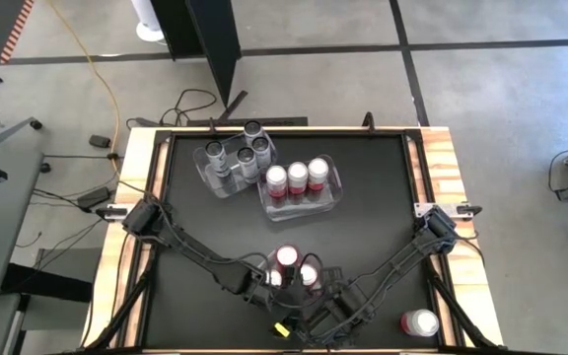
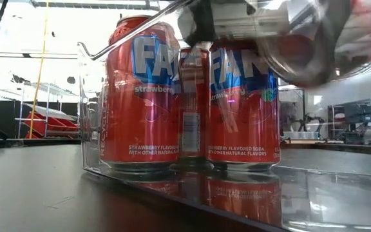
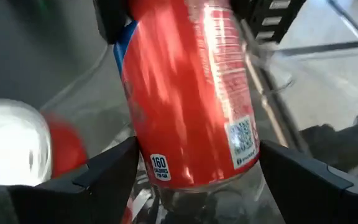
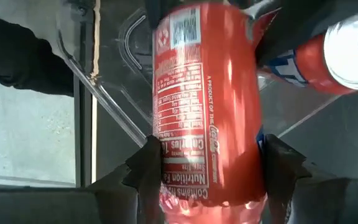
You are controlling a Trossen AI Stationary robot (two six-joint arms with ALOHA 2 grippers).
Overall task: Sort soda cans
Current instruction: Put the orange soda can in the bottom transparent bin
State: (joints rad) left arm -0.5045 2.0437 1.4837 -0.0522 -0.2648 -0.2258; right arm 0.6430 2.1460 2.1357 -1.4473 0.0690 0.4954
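Nearest the front edge stands a clear plastic rectangular bin (image 2: 89,96). It holds three upright red strawberry soda cans (image 2: 140,96) packed close together, and both arms crowd over it, so from above little more than the cans' silver tops shows. Above this bin the right gripper (image 4: 210,155) grips a red cylindrical soda can with a white nutrition panel (image 4: 207,93), its two dark fingers pressed against the can's sides. The left gripper (image 3: 197,155) comes at the other end of the same can. Its fingers are spread wide, one on each side of the can's base, and they do not visibly squeeze it. A neighbouring can's silver top sits just beside that base. Farther back, near the table's middle, a second clear plastic bin (image 1: 335,187) holds three red-and-white cans in a row (image 1: 299,177). A third clear bin (image 1: 203,170) touches its corner and carries four dark grey cans (image 1: 245,153). Both of these bins sit well apart from the grippers. One lone red can with a silver top (image 1: 420,322) stands by the front right corner, well in front of the right arm's base. All of this rests on a black matte tabletop framed in pale wood (image 1: 363,227). Around the table is a grey concrete floor with dark seam lines (image 1: 501,108), trailed by a yellow cable (image 1: 97,69) and loose black cords. At table height the room behind is bright, with metal racks.
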